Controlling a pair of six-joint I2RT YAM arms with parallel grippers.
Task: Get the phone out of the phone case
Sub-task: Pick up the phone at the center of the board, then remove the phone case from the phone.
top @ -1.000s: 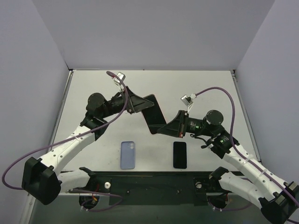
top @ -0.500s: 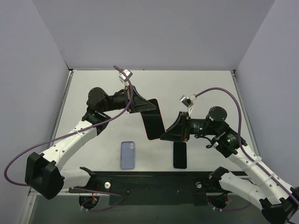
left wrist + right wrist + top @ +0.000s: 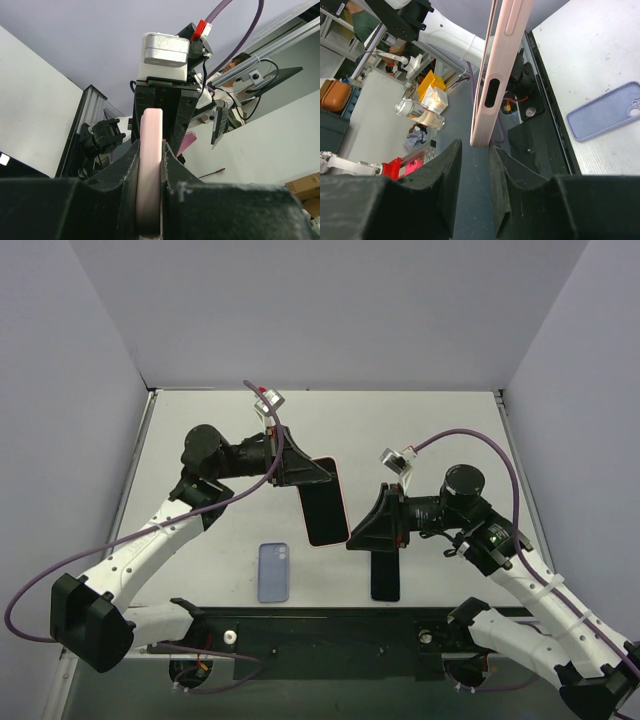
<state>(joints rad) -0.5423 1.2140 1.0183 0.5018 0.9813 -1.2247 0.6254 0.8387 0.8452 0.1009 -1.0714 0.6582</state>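
A phone with a dark screen sits in a pink case [image 3: 325,502] and is held above the table. My left gripper [image 3: 303,472] is shut on the case's far end; in the left wrist view the pink case edge [image 3: 150,150] is squeezed between the fingers of the left gripper [image 3: 150,146]. My right gripper [image 3: 362,536] is open beside the case's near right corner. In the right wrist view the pink case [image 3: 500,70] ends just beyond the open right gripper [image 3: 475,148], not between the pads.
A blue empty case [image 3: 273,572] lies on the table near the front edge, also in the right wrist view [image 3: 607,111]. A bare black phone [image 3: 385,576] lies under my right gripper. The black base rail [image 3: 330,625] runs along the near edge.
My left gripper swung the cased phone from a diagonal to nearly straight toward the near edge. My right gripper moved nearer and now sits open at its corner.
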